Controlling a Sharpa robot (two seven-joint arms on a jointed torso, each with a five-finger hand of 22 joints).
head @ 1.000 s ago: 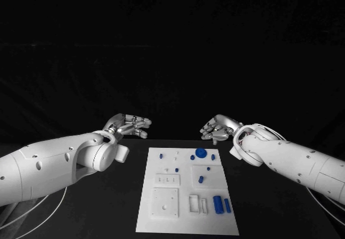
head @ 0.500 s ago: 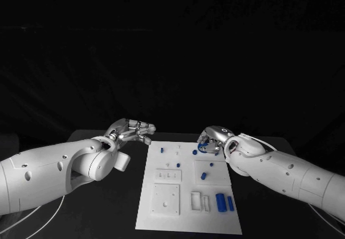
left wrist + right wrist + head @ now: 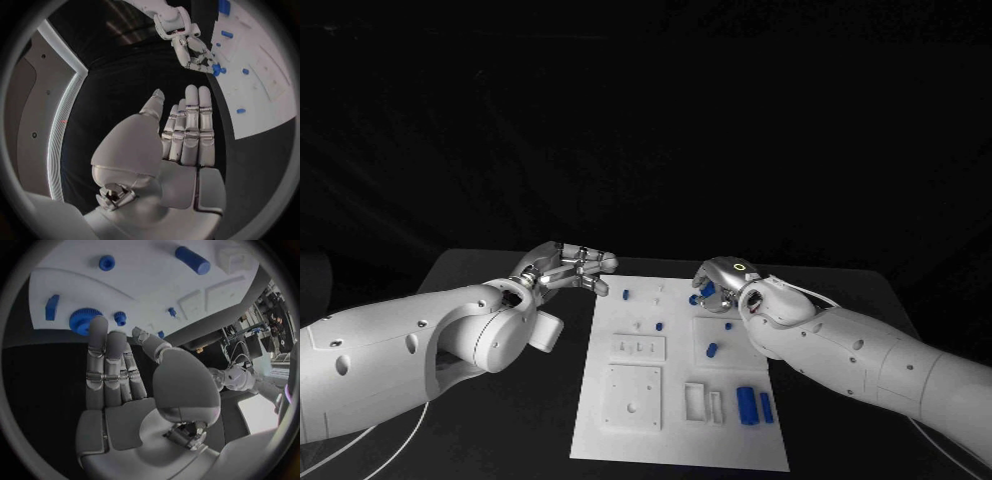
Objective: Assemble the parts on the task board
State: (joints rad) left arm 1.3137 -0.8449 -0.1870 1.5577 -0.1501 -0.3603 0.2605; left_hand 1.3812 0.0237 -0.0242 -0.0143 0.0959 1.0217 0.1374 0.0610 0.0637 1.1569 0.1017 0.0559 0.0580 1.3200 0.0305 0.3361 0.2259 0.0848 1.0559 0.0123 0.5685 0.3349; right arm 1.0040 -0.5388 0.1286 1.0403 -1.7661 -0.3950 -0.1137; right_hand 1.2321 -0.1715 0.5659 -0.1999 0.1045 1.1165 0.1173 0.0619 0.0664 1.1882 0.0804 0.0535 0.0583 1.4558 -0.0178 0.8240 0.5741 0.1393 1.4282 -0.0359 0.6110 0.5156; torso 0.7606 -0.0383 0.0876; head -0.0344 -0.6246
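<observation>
The white task board [image 3: 678, 420] lies in the middle of the black table. My right hand [image 3: 723, 283] is at the board's far edge, fingers stretched out, with a fingertip [image 3: 97, 325] touching a round blue toothed disc [image 3: 80, 320]; nothing is gripped. A small blue gear [image 3: 120, 317] sits beside the disc. My left hand [image 3: 567, 268] hovers off the board's far left corner, fingers straight and side by side, holding nothing. Two blue cylinders [image 3: 754, 405] lie at the near right of the board. Small blue parts [image 3: 627, 295] stand near the far edge, and another blue part [image 3: 711, 350] lies mid-board.
White recessed blocks [image 3: 633, 395] and a slotted frame [image 3: 692, 402] take up the board's near half. Black table [image 3: 488, 270] shows on both sides of the board. In the left wrist view my right hand [image 3: 194, 50] reaches down over the board's edge.
The camera has shifted. My right hand has come down and inward from beyond the board onto the blue disc at its far edge. My left hand stays off the far left corner.
</observation>
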